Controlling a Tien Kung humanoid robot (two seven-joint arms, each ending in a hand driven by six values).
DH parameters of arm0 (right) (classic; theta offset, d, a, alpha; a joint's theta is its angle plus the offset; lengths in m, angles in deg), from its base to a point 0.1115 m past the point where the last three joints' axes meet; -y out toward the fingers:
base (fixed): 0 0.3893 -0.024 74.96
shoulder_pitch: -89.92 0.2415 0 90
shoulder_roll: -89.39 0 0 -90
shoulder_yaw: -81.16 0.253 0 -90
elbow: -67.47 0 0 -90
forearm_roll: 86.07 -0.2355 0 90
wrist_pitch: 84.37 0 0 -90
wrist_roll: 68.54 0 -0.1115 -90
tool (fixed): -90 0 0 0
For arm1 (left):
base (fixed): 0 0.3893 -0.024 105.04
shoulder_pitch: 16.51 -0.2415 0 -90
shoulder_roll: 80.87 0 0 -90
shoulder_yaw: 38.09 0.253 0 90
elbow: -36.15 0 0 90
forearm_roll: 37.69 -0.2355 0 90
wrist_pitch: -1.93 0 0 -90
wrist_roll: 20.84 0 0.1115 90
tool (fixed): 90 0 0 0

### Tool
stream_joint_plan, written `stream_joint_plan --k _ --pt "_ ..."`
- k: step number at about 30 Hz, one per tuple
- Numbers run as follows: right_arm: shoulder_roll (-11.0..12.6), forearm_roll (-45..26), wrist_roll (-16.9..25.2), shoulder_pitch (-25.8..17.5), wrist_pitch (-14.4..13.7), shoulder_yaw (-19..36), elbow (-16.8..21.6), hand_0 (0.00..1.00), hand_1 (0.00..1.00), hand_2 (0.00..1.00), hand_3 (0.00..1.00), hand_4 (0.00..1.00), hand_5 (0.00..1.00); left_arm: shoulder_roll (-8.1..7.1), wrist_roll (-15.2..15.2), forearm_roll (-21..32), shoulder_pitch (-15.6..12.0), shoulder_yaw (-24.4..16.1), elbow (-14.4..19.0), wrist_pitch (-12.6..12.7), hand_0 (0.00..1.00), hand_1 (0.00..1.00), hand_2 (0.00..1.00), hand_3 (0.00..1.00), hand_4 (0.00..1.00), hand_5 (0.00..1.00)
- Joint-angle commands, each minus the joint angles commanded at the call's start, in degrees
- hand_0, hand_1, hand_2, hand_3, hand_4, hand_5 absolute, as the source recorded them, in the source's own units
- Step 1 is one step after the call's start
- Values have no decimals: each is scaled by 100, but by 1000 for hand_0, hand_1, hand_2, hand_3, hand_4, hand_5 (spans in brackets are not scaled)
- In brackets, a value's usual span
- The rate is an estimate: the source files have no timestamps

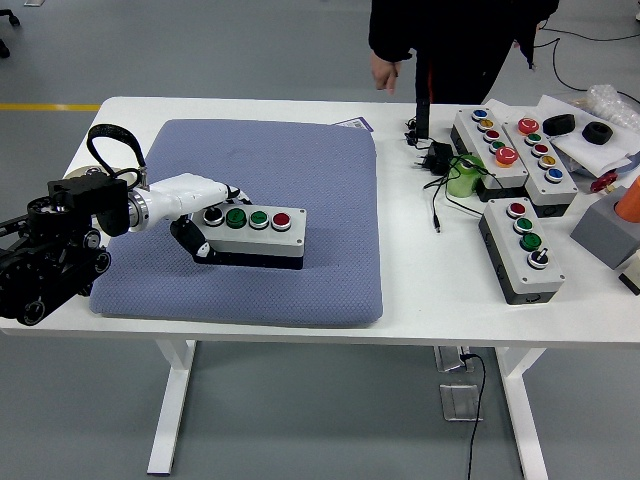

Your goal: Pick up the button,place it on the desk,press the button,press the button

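A white table point(300, 330) seen from above carries a large blue-grey padded mat point(300, 170) on its left half. The robot's left arm comes in from the left edge — black machinery leading to a white left robot hand point(195, 215) with dark fingers. The hand is closed around the left end of a grey button box point(255, 232), its fingers wrapping the box's near and far sides. The box lies on the mat, long side running left to right, and shows four buttons in a row: one black and white, two green, one red. Whether the box rests fully on the mat or is held slightly above it cannot be told.

On the right half of the table, well apart from the mat, sit three other button boxes point(520, 250) with coloured buttons, a black power adapter with cable point(436, 160), and a small green object point(462, 178). At the far side a person in dark clothing stands, one hand point(384, 72) hanging above the table's far edge — touching nothing.
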Motion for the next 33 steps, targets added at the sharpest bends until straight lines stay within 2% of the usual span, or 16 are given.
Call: stream_joint_plan --k 4,5,11,12,14,17,18,21,23,24,26,29,30,32,33 --pt "5 -19 8 -8 -4 -20 2 798 768 775 623 245 191 14 83 -4 -30 -19 -18 -152 537 677 695 861 998 289" --pt "6 -29 12 -12 -5 -26 2 797 768 773 620 245 190 15 89 9 -36 -20 -17 -167 758 836 880 981 998 495" --pt "5 -59 23 -26 -3 -57 -3 797 768 773 620 245 190 18 127 75 -94 -168 32 -311 758 836 880 981 998 495" --pt "4 -59 25 -29 -3 -52 -3 797 767 773 619 245 195 11 143 86 -116 -237 67 -367 865 941 985 998 998 529" --pt "4 -63 29 -35 -4 -44 -3 797 767 773 619 245 195 -10 164 65 -158 -378 141 -463 865 941 985 998 998 529" --pt "6 -51 34 -45 -4 -18 -2 797 767 773 619 245 195 -82 210 94 -269 -769 366 -652 865 941 985 998 998 529" --pt "6 -53 36 -48 -4 -14 -3 797 764 774 619 245 195 -94 220 101 -295 -866 414 -690 938 988 998 998 998 547" --pt "9 -53 43 -57 -6 -6 -3 797 764 774 619 245 195 -166 265 89 -458 -1365 721 -837 938 988 998 998 998 547" --pt "9 -52 46 -63 -8 9 -1 797 764 774 619 245 195 -208 330 62 -582 -1694 989 -684 938 988 998 998 998 547" --pt "9 -57 48 -67 -9 14 0 796 765 773 620 245 190 -224 400 59 -632 -1826 1139 -534 845 922 970 972 994 349" --pt "6 -72 54 -80 -10 9 -2 796 765 773 620 245 190 -263 715 -113 -766 -2057 1547 -92 845 922 970 972 994 349" --pt "0 -82 59 -89 -8 2 -8 796 765 773 620 245 190 -295 1090 -521 -823 -2127 1999 446 845 922 970 972 994 349" --pt "-2 -83 60 -90 -8 -2 -10 796 765 772 619 245 197 -305 1169 -691 -826 -2122 2131 576 367 360 376 822 582 2" --pt "-3 -85 61 -91 -7 -8 -10 796 765 772 619 245 197 -314 1258 -958 -821 -2101 2315 655 367 360 376 822 582 2" --pt "-4 -88 61 -88 -9 -14 -8 796 765 772 619 245 197 -316 1350 -1190 -813 -2077 2460 559 367 360 376 822 582 2"
